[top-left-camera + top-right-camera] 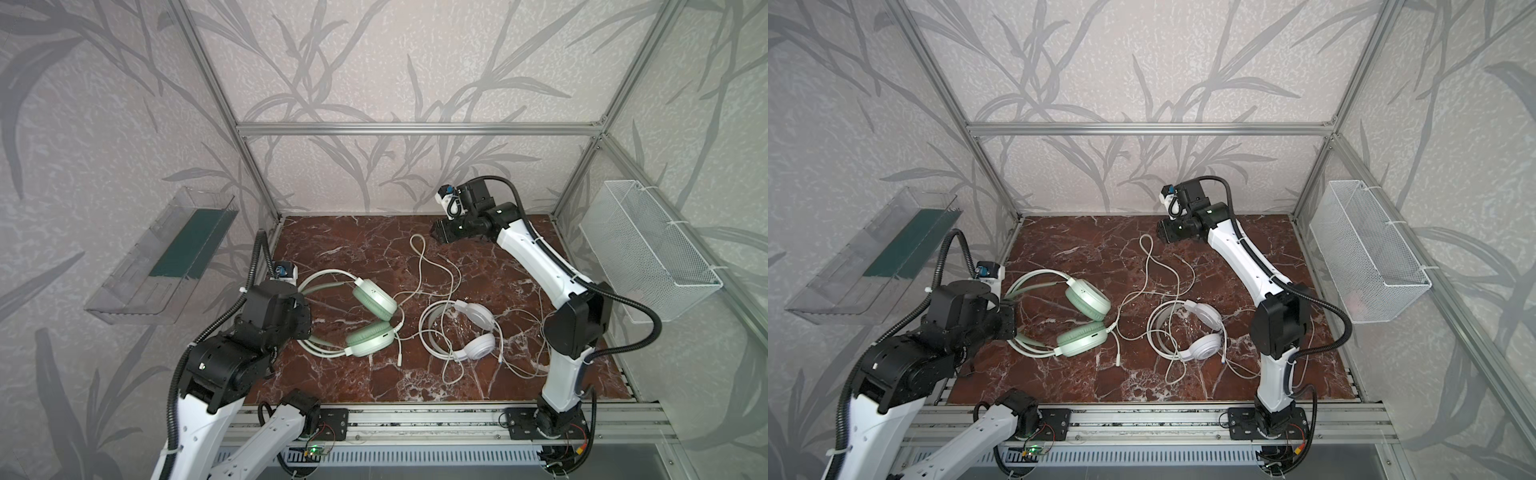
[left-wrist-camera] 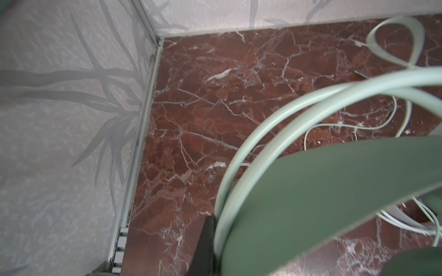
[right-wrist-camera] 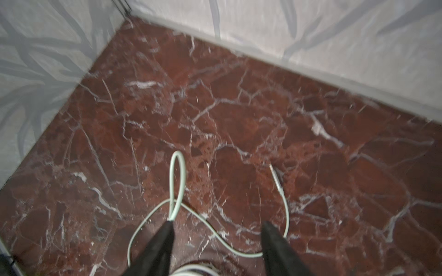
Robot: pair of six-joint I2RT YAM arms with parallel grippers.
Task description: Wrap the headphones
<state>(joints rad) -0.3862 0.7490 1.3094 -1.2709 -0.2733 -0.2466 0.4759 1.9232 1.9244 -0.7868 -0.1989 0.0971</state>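
Right wrist view, nearest first: my right end effector (image 3: 217, 241) is released, its fingers apart with nothing between them. It hangs over the counter (image 3: 263, 107). The loose cable (image 3: 178, 181) of the green headphones (image 1: 374, 297) runs on the counter under that gap. Its folded loop sits just ahead of one finger and the plug (image 3: 275, 174) lies further out, beyond the other finger.

My left end effector (image 1: 301, 307) is clenched on the green headphones at the headband, with the band's two thick tubes right beside its finger. The white headphones (image 1: 478, 332) lie past the green cups from that end effector.

My worry is the tangle. In both top views the green cable crosses the white set's thin lead, so a hard pull could drag the white headphones along. Closing on the doubled loop could also pinch two strands and spoil the next turn.
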